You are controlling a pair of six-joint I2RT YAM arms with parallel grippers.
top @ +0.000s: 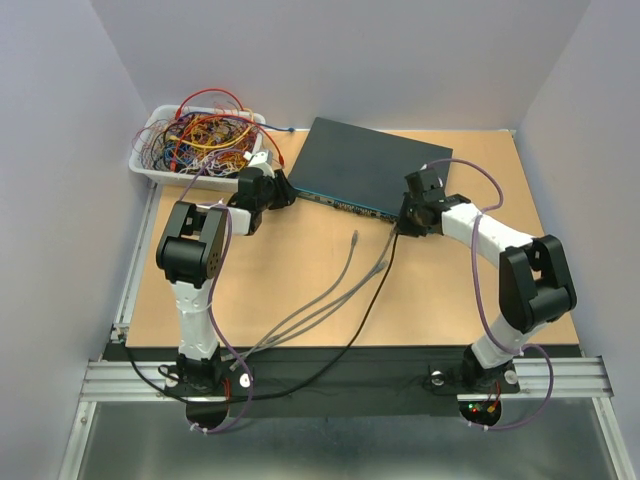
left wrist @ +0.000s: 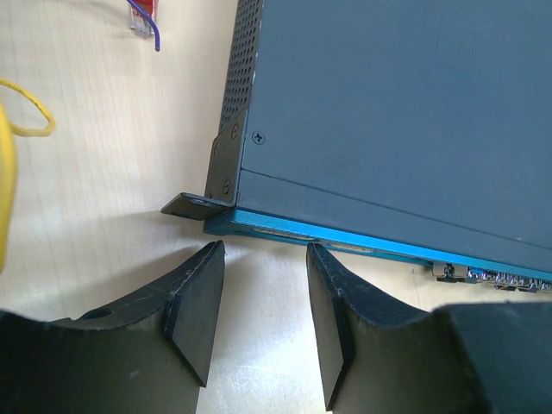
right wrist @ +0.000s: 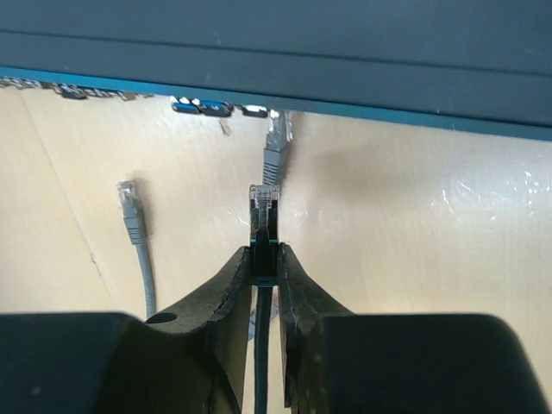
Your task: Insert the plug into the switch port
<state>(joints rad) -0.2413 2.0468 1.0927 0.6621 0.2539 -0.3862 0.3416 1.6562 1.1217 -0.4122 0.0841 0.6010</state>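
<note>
Plug [right wrist: 265, 203], pinched in the right claw [right wrist: 266, 255], sits just short of the switch [right wrist: 345, 52].

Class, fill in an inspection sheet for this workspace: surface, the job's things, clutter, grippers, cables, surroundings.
Surface: light wooden tabletop.
Job's things: switch lies flat at the back; plug is short of its teal front edge, not inserted.
Clutter: white tray full of tangled wires, left of the switch.
Grippers: left gripper open and empty at the switch's left front corner; right gripper shut on the plug.
Cables: black cable runs back from the plug; three grey cables lie loose on the table.
Surroundings: pale walls on three sides; metal rail at the near edge.
</note>
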